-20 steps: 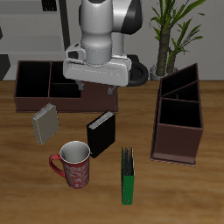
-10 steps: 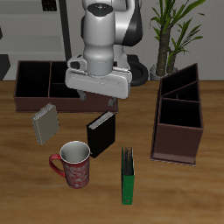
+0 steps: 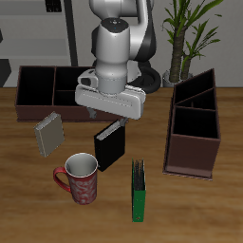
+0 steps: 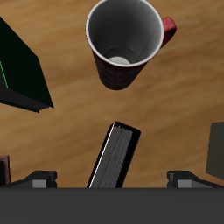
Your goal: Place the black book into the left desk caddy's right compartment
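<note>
The black book (image 3: 110, 146) stands on the table between the wide caddy and the mug, pale page edges showing in the wrist view (image 4: 115, 156). My gripper (image 3: 110, 121) hangs open just above it, empty, one finger on either side of the book's top end. In the wrist view the gripper (image 4: 112, 179) has the book's end between its fingertips (image 4: 40, 179). The left desk caddy (image 3: 177, 131) is the wide one behind the gripper. Its right compartment (image 3: 196, 122) is hidden behind the arm.
A red mug (image 3: 79, 177) stands near the front edge, also seen in the wrist view (image 4: 127, 39). A green book (image 3: 139, 189) lies beside it, a grey book (image 3: 49, 134) farther off. The wide brown caddy (image 3: 38, 106) sits behind. A potted plant (image 3: 185, 33) stands at the back.
My gripper has moved forward and down from over the wide caddy to just above the black book. The book and the other things have not moved.
</note>
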{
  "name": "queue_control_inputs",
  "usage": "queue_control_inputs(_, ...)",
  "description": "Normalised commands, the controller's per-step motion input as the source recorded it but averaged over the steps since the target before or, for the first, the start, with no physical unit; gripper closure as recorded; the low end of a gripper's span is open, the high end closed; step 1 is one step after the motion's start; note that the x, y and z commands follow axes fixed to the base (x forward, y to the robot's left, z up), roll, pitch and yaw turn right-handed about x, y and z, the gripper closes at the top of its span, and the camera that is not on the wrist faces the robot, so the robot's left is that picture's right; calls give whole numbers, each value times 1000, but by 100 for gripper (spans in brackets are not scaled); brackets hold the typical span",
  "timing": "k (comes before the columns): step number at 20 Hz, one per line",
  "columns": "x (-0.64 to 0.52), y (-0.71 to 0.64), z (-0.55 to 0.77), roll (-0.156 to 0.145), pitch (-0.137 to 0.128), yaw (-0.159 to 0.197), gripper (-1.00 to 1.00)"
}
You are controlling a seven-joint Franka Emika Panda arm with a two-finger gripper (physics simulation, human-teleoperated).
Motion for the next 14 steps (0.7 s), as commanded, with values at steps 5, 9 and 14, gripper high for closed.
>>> queue_control_inputs(5, 22, -57, -215, -14, 3, -37, -100)
queue_control_inputs(9, 12, -126, -222, -24, 20, -51, -100)
queue_control_inputs(14, -29, 52, -178, 18, 19, -3, -100)
